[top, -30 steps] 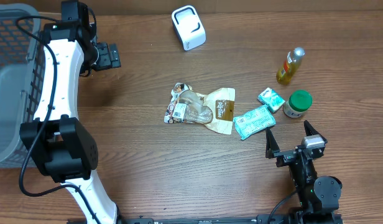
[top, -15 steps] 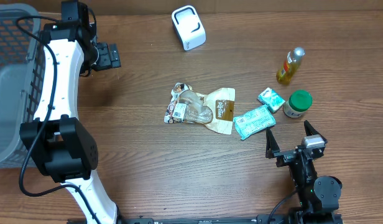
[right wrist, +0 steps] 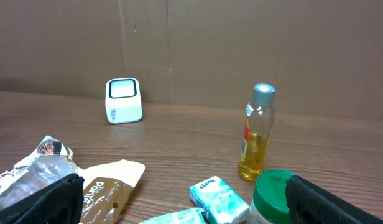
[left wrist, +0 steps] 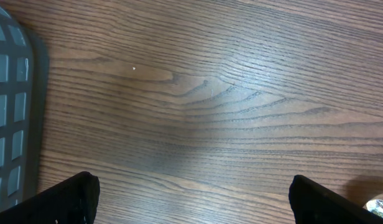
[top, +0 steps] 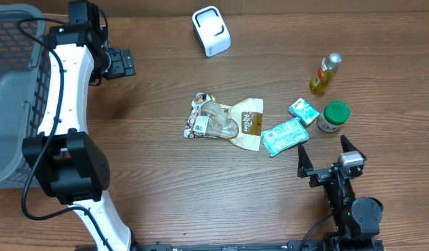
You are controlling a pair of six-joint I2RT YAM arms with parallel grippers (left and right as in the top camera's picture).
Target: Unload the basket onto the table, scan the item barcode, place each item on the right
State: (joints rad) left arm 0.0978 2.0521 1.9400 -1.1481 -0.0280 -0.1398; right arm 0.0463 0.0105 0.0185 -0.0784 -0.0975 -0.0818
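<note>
Left gripper [top: 121,63]: spread fully wide, holding nothing, above bare table [left wrist: 241,93], close beside the grey basket [top: 12,104]. Right gripper [top: 326,157]: also spread fully wide, empty, raised at the near edge, facing the items. Just in front of it, a green-lidded jar [top: 333,116], a small teal box [top: 303,111] and a teal tissue pack [top: 285,137]. More to the left, a brown snack bag [top: 249,124] touching a clear packet [top: 209,120]. Behind the jar, an upright yellow bottle [top: 325,73]. At the far edge, the white scanner [top: 211,31], well apart from every item.

White cube-shaped barcode scanner [top: 211,31], upright at far edge, crumpled clear-and-brown snack bag [top: 225,122] lying centrally, 2 teal packets [top: 285,136] flat beside it, green-lidded jar [top: 333,116], yellow liquid bottle [top: 325,73] upright.
</note>
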